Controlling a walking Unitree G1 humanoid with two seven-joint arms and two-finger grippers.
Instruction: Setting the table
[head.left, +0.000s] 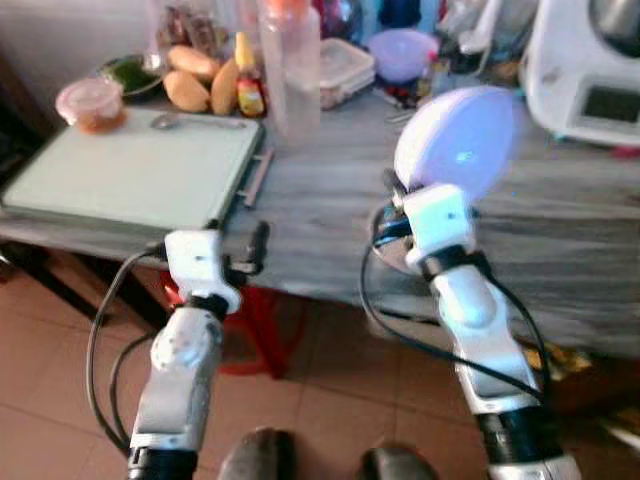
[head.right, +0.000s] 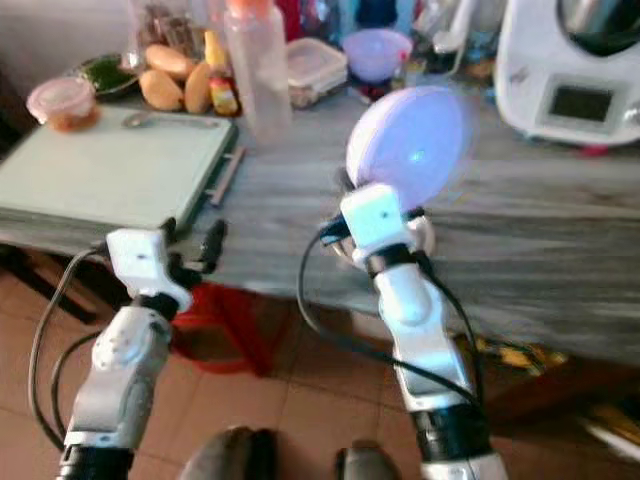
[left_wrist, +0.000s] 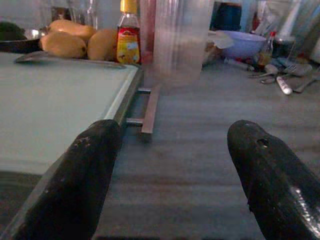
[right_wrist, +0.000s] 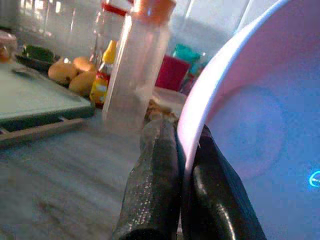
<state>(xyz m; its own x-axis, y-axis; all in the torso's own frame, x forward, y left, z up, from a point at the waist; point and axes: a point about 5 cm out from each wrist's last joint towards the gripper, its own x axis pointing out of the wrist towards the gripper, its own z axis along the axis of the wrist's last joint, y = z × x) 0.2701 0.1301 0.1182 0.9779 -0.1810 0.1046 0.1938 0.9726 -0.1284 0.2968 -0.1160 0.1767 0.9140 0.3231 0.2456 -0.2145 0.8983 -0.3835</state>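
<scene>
Left eye view: right gripper (head.left: 400, 200) over the grey desk (head.left: 560, 240), fingers pinching the rim of a pale bowl (head.left: 455, 143) held on its side. Left gripper (head.left: 240, 255) at the desk's near edge, just beside the green tray (head.left: 130, 170).

Right eye view: white appliance (head.right: 570, 70) and lilac bowl (head.right: 377, 52) beyond the held bowl.

Left wrist view: fingers (left_wrist: 85, 185) spread, nothing between them; tray edge beside one finger, clear bottle (left_wrist: 175, 40) ahead. Sauce bottle (left_wrist: 128, 37), red-yellow label unreadable; mangoes (left_wrist: 65, 42) next to it.

Right wrist view: fingers (right_wrist: 155, 185) pressed on the bowl rim; orange-capped bottle beyond them.
</scene>
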